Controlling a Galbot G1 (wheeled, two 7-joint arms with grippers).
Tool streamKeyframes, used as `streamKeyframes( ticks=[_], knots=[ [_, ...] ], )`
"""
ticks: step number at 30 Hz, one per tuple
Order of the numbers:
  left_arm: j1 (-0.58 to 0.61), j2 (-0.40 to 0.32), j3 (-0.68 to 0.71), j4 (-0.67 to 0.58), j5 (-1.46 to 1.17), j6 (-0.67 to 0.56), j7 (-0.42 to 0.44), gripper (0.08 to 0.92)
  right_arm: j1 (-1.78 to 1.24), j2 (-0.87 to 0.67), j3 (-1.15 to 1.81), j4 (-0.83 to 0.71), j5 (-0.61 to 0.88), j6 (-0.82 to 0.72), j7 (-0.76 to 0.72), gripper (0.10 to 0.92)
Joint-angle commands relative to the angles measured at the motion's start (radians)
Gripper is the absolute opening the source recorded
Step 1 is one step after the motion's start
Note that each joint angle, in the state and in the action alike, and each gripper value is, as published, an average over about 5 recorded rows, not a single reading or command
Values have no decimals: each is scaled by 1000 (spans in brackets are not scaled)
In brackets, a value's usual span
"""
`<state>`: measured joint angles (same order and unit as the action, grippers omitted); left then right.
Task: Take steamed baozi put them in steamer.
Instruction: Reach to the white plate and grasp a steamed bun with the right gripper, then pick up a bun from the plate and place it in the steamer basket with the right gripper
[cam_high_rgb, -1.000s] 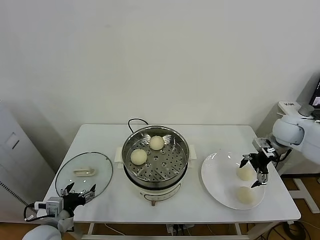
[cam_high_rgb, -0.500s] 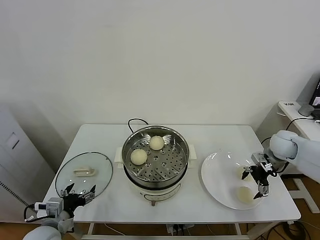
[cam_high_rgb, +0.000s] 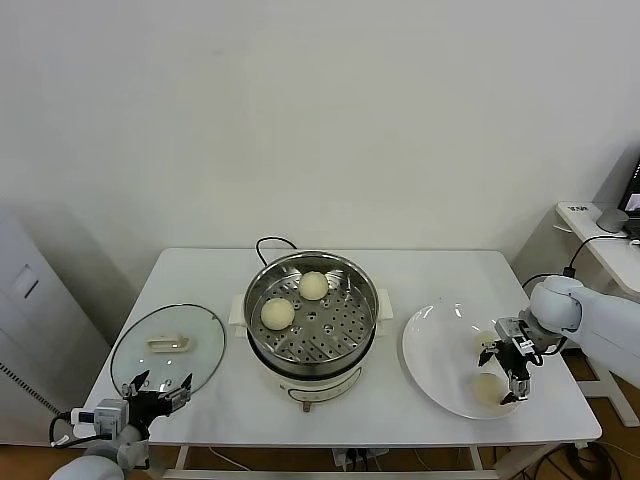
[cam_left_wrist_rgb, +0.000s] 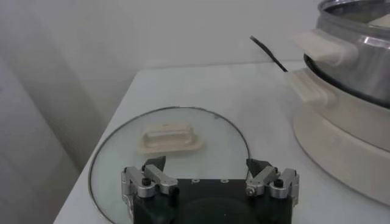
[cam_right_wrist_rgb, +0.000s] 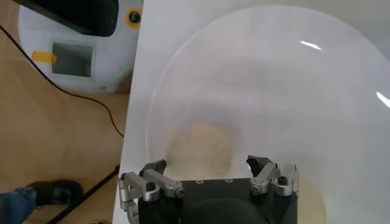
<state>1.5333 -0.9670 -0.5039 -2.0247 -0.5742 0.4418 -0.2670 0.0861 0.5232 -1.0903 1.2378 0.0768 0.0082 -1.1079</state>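
Observation:
The steel steamer (cam_high_rgb: 311, 318) stands mid-table on its white base with two cream baozi on its tray, one at the back (cam_high_rgb: 313, 285) and one at the left (cam_high_rgb: 277, 313). Two more baozi lie on the white plate (cam_high_rgb: 430, 350) at the right: a near one (cam_high_rgb: 488, 388) and a far one (cam_high_rgb: 486, 340). My right gripper (cam_high_rgb: 503, 371) is open, low over the plate, jaws either side of the near baozi (cam_right_wrist_rgb: 198, 148); the second bun (cam_right_wrist_rgb: 311, 192) lies beside it. My left gripper (cam_high_rgb: 157, 386) is open and parked at the front left, by the lid; its wrist view shows the steamer (cam_left_wrist_rgb: 353, 58).
A round glass lid (cam_high_rgb: 168, 345) with a cream handle lies flat at the table's left, also in the left wrist view (cam_left_wrist_rgb: 170, 143). A black cord (cam_high_rgb: 268, 243) runs behind the steamer. The table's right edge is close beside the plate, with floor and a cable below (cam_right_wrist_rgb: 73, 85).
My right gripper has moved down over the plate. The left arm has stayed put.

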Motion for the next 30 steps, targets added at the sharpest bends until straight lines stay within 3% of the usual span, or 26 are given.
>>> streamKeyframes(
  ticks=[1, 13, 22, 30],
  knots=[
    [-2, 2, 0, 2, 1, -1, 1, 823, -53, 14, 45, -17, -17, -1, 10, 745],
    [2, 2, -1, 0, 2, 0, -1, 823, -13, 0, 29, 14, -2, -8, -3, 475],
    [-1, 5, 2, -4, 5, 5, -2, 823, 288, -5, -112, 86, 109, -17, -20, 450],
    [-11, 5, 15, -2, 7, 5, -3, 823, 606, 208, -196, 61, 309, 38, -43, 450]
  ],
)
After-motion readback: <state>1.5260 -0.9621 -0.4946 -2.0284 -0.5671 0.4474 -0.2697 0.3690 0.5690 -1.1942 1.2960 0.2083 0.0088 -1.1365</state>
